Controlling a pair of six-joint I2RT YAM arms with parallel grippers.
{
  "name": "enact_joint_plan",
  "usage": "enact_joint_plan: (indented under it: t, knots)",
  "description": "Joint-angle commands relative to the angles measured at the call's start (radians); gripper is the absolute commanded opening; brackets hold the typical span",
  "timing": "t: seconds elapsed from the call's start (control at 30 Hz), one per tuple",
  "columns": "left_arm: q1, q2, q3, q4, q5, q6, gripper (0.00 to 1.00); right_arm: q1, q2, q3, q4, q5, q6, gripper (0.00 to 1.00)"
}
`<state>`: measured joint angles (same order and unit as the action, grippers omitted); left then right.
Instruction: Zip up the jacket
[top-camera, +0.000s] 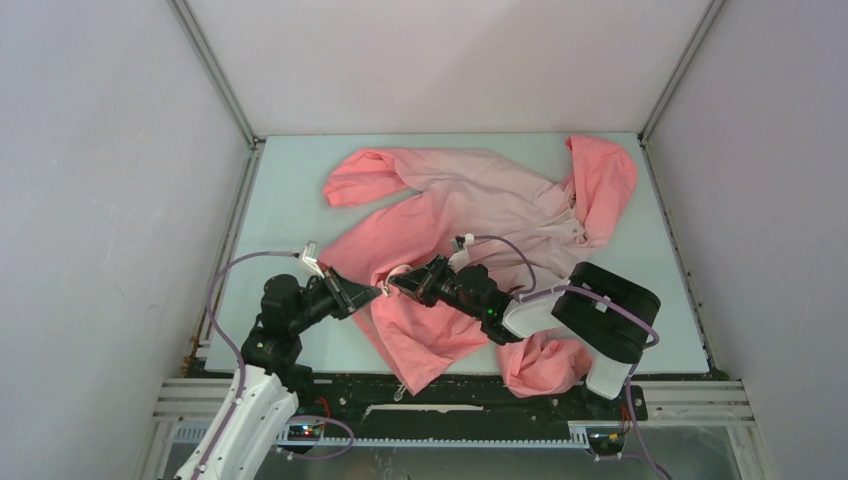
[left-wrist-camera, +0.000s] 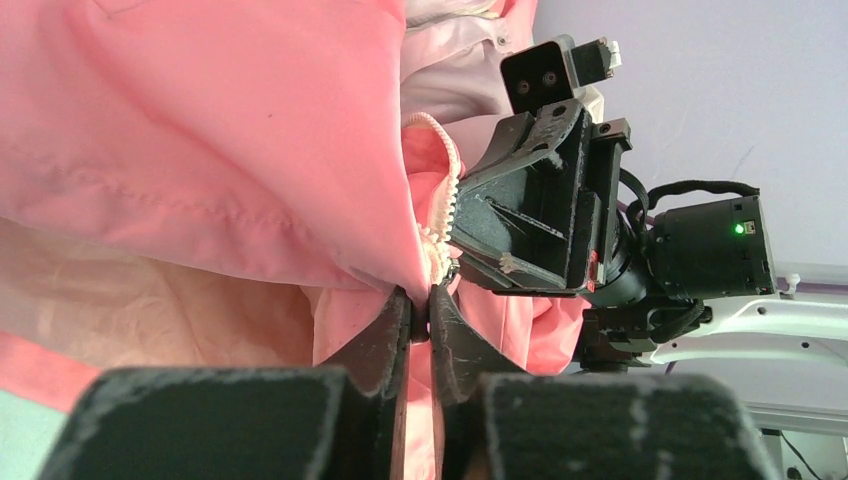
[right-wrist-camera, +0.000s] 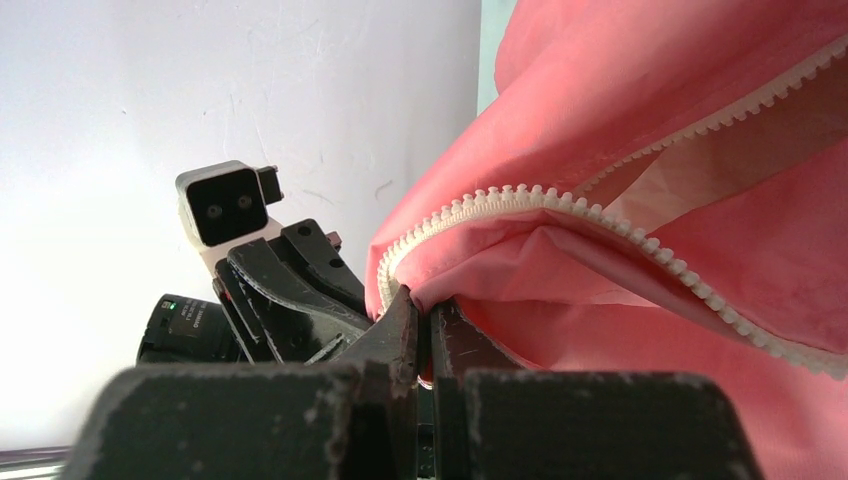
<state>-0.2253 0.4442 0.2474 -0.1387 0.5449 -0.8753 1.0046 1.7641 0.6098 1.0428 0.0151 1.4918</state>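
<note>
Top external view: you had the jacket (top-camera: 470, 210) spread across the table (top-camera: 290, 190) | hood (top-camera: 600, 180) lay far right | left gripper (top-camera: 372, 292) and right gripper (top-camera: 397, 284) met nose to nose at the near hem, each clamped on jacket edge | unjoined zipper (right-wrist-camera: 520, 198) ran from your jaws toward the hood.

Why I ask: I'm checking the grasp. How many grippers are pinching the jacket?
2. The left gripper is shut on the jacket at its zipper edge; the right gripper clamps that edge just beside.
</note>
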Motion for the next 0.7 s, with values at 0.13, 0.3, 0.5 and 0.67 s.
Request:
enact_joint_plan:
  t: [0.13, 0.3, 0.5, 0.67]
  knots:
    - [-0.004, -0.002, 0.047, -0.051, 0.030, 0.001, 0.14, -0.011, -0.004, 0.025, 0.118, 0.062, 0.022, 0.00]
    - [-0.004, -0.004, 0.047, -0.053, 0.028, 0.005, 0.19, -0.010, 0.001, 0.025, 0.119, 0.060, 0.022, 0.00]
    - [-0.004, 0.002, 0.047, -0.039, 0.033, 0.013, 0.25, -0.009, 0.006, 0.025, 0.124, 0.056, 0.021, 0.00]
    - [-0.004, 0.016, 0.049, -0.023, 0.031, 0.015, 0.27, -0.006, 0.006, 0.025, 0.125, 0.053, 0.013, 0.00]
